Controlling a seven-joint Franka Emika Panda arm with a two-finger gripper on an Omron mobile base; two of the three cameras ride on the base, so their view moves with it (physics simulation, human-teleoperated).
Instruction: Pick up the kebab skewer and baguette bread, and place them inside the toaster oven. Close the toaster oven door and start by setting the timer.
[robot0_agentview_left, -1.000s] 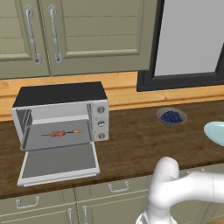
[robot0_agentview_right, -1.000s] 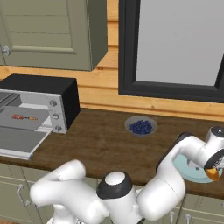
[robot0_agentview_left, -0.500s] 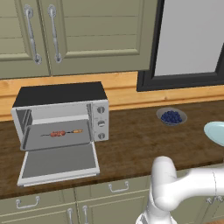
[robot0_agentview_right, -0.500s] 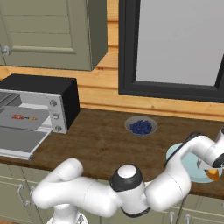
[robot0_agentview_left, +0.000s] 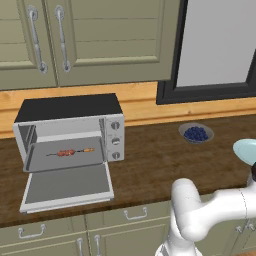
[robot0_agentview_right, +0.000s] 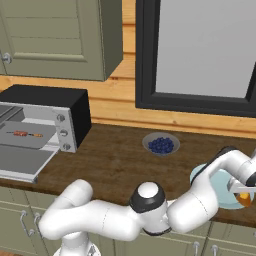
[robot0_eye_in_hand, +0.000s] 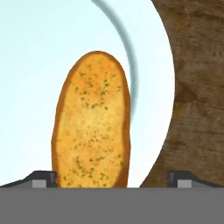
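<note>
The baguette bread (robot0_eye_in_hand: 92, 127), a golden oval loaf, lies on a pale blue plate (robot0_eye_in_hand: 39, 48) at the counter's right end. My gripper (robot0_eye_in_hand: 113, 181) hovers just above it, open, one fingertip (robot0_eye_in_hand: 43, 179) at each side of the loaf's near end. From the right base, the gripper (robot0_agentview_right: 242, 191) hangs over the plate (robot0_agentview_right: 215, 181) with a bit of the baguette (robot0_agentview_right: 244, 199) under it. The kebab skewer (robot0_agentview_left: 74, 152) lies on the rack inside the toaster oven (robot0_agentview_left: 70, 107). The toaster oven door (robot0_agentview_left: 67, 187) is folded down flat, open.
A small bowl of blueberries (robot0_agentview_left: 196, 133) sits on the wooden counter (robot0_agentview_left: 150, 160) between oven and plate. Three knobs (robot0_agentview_left: 115, 141) run down the oven's right face. Wall cabinets (robot0_agentview_left: 90, 40) hang above, and a dark-framed window (robot0_agentview_left: 215, 45) is behind the plate.
My hand has sunk a little lower over the plate, and the elbow has swung round. The oven, skewer and bowl have not moved.
</note>
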